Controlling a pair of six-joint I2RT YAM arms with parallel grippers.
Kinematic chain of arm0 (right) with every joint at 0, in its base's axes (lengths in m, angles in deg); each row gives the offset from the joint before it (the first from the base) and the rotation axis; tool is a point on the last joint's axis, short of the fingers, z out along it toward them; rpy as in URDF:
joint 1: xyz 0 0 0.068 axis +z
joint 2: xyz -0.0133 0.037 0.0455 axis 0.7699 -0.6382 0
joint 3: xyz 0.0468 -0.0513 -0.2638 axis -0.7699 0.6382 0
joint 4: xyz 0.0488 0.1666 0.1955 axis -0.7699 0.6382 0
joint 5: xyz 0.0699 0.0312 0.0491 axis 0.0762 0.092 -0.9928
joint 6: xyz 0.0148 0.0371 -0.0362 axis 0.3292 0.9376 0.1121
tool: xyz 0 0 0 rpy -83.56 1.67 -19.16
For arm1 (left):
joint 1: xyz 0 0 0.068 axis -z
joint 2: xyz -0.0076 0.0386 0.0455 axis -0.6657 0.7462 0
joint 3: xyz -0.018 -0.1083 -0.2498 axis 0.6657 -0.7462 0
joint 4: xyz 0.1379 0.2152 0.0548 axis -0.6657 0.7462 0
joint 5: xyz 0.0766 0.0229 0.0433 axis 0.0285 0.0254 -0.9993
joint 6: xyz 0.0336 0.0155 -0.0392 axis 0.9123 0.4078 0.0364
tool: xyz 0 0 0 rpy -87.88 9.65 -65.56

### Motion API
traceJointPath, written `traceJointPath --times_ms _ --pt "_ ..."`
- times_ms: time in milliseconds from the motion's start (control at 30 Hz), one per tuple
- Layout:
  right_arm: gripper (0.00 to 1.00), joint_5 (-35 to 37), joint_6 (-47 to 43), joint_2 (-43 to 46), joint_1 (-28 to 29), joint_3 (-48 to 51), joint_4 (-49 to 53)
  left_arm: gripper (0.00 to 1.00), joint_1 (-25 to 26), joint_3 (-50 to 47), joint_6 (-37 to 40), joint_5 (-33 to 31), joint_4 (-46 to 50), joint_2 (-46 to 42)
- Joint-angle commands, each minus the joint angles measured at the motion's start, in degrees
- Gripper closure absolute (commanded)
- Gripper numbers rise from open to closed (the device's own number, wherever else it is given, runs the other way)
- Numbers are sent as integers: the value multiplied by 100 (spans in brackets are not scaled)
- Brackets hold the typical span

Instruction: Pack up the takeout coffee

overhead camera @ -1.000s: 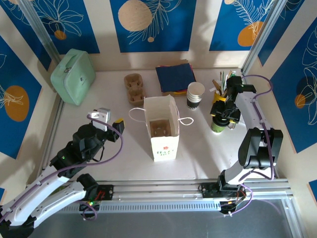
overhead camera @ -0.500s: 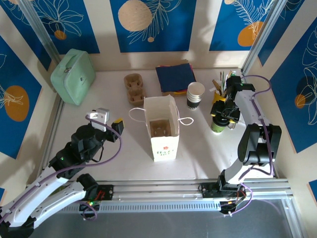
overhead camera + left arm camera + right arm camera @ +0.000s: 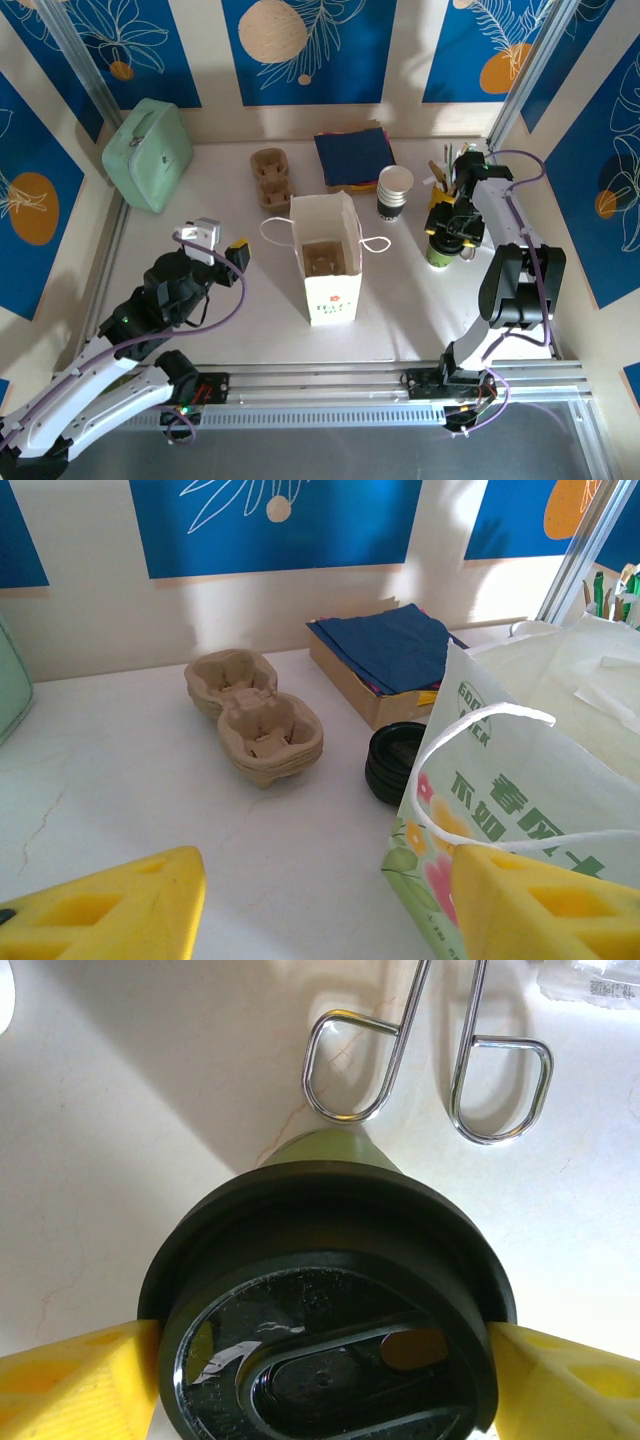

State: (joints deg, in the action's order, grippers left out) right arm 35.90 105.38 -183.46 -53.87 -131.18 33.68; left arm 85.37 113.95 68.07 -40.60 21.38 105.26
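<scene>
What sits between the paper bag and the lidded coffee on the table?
In the top view, just the bag's string handle lies between paper bag and coffee; otherwise bare table.

The left arm (image 3: 110, 350) reaches from the lower left of the top view toward the centre. The left gripper (image 3: 325, 880) points roughly level, with its yellow fingers (image 3: 110, 905) standing wide apart. The right arm (image 3: 515, 280) folds up the right side. The right gripper (image 3: 447, 228) points down, its pads pressed against both sides of the takeout coffee (image 3: 330, 1260) at the lid.
</scene>
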Motion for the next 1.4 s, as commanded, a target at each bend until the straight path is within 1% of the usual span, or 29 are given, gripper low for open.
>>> traceJointPath --times_ms 0,200,467,833,1100,1367 --pt "19 29 -104 -180 27 -79 226 34 0 -17 132 -87 -26 -86" --pt "20 -130 -116 -300 36 -81 224 34 -4 -7 118 -86 -16 -95" --pt "25 -281 -22 -151 85 -142 358 34 2 71 121 -154 62 -42" --pt "26 -316 122 206 268 -482 873 34 -1 72 80 -248 222 -131" --pt "26 -251 317 516 693 -796 1381 34 1 75 82 -298 244 -138" --pt "26 -34 537 678 1402 -1162 1928 34 4 89 120 -303 206 -95"
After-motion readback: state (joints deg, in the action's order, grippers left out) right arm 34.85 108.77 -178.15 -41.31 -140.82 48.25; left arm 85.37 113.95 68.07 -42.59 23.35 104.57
